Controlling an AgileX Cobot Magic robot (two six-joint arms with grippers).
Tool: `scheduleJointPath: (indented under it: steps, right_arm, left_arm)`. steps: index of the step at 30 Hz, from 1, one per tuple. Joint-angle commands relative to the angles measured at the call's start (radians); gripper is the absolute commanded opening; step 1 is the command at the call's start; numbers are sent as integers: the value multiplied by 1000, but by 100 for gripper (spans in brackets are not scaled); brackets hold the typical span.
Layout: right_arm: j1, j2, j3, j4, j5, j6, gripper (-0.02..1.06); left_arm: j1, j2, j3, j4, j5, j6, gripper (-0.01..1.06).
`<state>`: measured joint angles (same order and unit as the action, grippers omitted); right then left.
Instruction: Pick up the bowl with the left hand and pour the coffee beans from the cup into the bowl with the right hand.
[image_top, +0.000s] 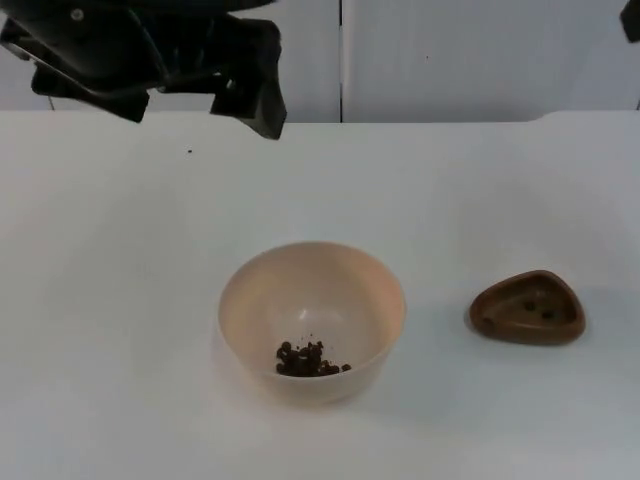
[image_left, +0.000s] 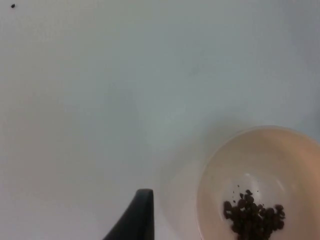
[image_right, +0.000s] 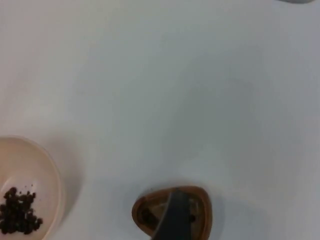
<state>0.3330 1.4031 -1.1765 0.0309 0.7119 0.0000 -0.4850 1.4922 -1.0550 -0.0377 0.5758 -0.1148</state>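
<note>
Looking down at the white table (image_top: 120, 300), we've got a pale cream bowl (image_top: 312, 320) sitting upright near the middle, with a small heap of dark coffee beans (image_top: 310, 360) piled against its near inner wall. Off to its right, well apart from it, sits a little brown cup (image_top: 528, 307) with a rounded triangular rim, and we can make out a couple of beans at its bottom.

The left gripper (image_top: 250, 105) hangs up at the far left edge of the table, in front of the grey partition wall (image_top: 480, 60), well away from the bowl and holding nothing. Its claw is open. From its wrist camera we see one black fingertip (image_left: 137, 215) just beside the bowl (image_left: 260, 185), with the beans (image_left: 253, 215) inside, and bare table between them.

From the right wrist camera, a dark fingertip (image_right: 175, 215) sits over the brown cup (image_right: 200, 210), with the bowl (image_right: 30, 185) and its beans (image_right: 20, 210) off to the side. We can't tell how that claw stands.

There's also a tiny dark speck (image_top: 189, 152) on the table toward the far left.
</note>
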Motion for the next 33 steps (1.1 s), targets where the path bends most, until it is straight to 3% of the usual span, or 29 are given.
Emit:
scheduleJointPath:
  steps: [1, 16, 33]
  right_arm:
    - [0, -38, 2, -1, 25, -15, 69]
    - [0, -216, 2, -1, 132, -19, 69]
    - [0, -468, 2, -1, 221, -32, 69]
  left_arm:
    - [-2, -30, 3, -2, 17, 2, 100]
    - [-2, -192, 7, -6, 87, 4, 100]
    - [-2, -506, 189, -6, 66, 2, 100]
